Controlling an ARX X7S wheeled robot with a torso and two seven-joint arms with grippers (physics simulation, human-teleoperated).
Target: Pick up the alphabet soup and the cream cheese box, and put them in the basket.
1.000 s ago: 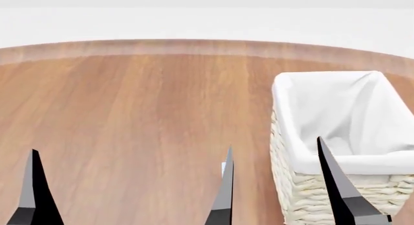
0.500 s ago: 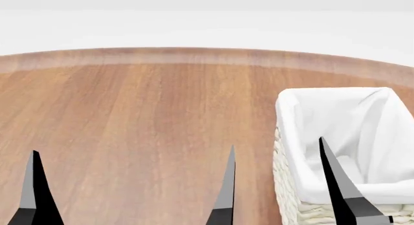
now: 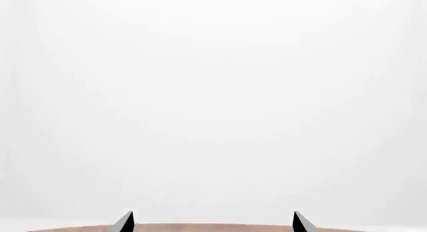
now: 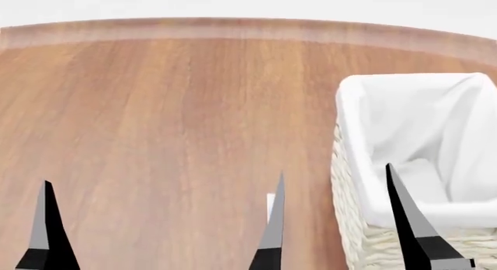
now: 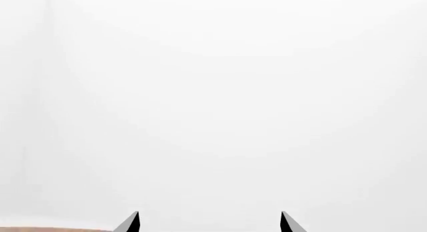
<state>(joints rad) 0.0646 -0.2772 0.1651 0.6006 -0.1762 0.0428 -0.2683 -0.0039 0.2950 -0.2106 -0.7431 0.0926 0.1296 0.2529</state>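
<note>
The basket, cream-white wicker with a white cloth lining, stands on the wooden table at the right of the head view. My right gripper is open. One of its fingers is in front of the basket's near rim, the other over bare table left of it. A small white sliver peeks out behind that finger; I cannot tell whether it is the cream cheese box. Of my left gripper only one finger shows, low at the left. In the wrist views the left gripper and the right gripper stand wide open with nothing between the fingers. The alphabet soup is out of view.
The wooden table stretches left of the basket to its far curved edge, with a plain white wall behind. Both wrist views face that wall, with a thin strip of table at the frame's edge.
The head view has swung: the table's far edge dropped in the frame, then rose well above where it began. The basket shifted with it. The fingers kept their places.
</note>
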